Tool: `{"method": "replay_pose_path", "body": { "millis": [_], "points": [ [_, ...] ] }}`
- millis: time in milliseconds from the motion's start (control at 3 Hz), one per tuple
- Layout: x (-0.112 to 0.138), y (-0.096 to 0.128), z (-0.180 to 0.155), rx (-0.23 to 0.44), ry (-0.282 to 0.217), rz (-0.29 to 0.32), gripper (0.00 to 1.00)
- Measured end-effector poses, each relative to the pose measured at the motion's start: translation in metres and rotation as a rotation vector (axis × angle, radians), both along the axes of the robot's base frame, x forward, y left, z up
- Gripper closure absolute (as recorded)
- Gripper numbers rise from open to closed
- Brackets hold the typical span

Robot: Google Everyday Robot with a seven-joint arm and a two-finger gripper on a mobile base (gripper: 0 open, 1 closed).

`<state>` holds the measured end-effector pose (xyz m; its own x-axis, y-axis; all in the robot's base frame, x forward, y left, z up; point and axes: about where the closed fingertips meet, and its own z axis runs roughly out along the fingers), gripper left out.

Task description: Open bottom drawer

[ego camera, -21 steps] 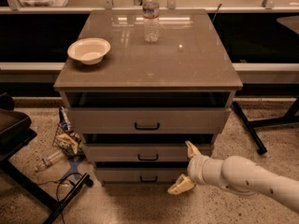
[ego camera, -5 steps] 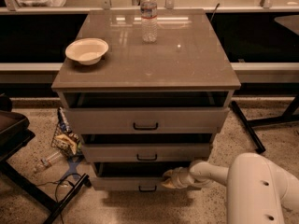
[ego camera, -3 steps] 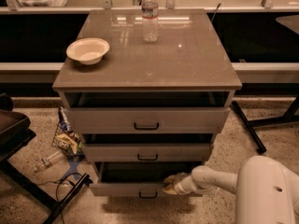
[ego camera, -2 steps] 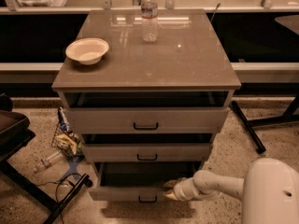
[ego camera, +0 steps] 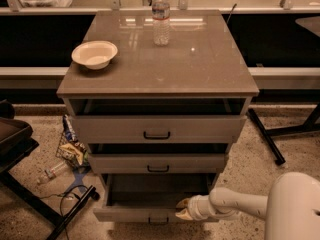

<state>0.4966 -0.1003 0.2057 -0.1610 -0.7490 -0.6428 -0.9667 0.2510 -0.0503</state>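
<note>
Brown and shiny, the top of the bench (ego camera: 200, 69) holds two things. A white bowl (ego camera: 94, 53) sits on the left side, open side up, and its pale inside shows. A clear bottle (ego camera: 160, 16) with a cap stands straight up at the far edge, well apart from the bowl. Under the top are three drawers, one above the other. The top drawer (ego camera: 200, 129) is the tallest and sticks out a little, with a dark gap above it. The middle drawer (ego camera: 195, 163) sticks out a little too. The bottom drawer (ego camera: 130, 215) is the lowest one, down by the floor, and it is pulled out the most, toward the near side. Its long side runs from left to right, and its open side faces up. Inside it only a plain grey floor shows. Its small black handle (ego camera: 158, 219) is on the front, right at the near edge of the view. The white arm (ego camera: 235, 201) comes in from the right, low down. The pincer (ego camera: 182, 209) is at the top edge of the bottom drawer's front, a bit right of the handle. Its two tan fingers (ego camera: 183, 202) seem to pinch that front edge, one just inside the drawer and one outside. On the floor to the left, a wire basket (ego camera: 72, 151) holds some packets.
</note>
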Motion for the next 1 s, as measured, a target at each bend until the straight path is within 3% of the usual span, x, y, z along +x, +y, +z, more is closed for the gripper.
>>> {"method": "replay_pose_path", "body": {
  "millis": [333, 1000],
  "points": [
    [0.000, 0.000, 0.000, 0.000, 0.000, 0.000, 1.00],
    [-0.034, -0.017, -0.005, 0.014, 0.103, 0.008, 1.00]
  ]
}}
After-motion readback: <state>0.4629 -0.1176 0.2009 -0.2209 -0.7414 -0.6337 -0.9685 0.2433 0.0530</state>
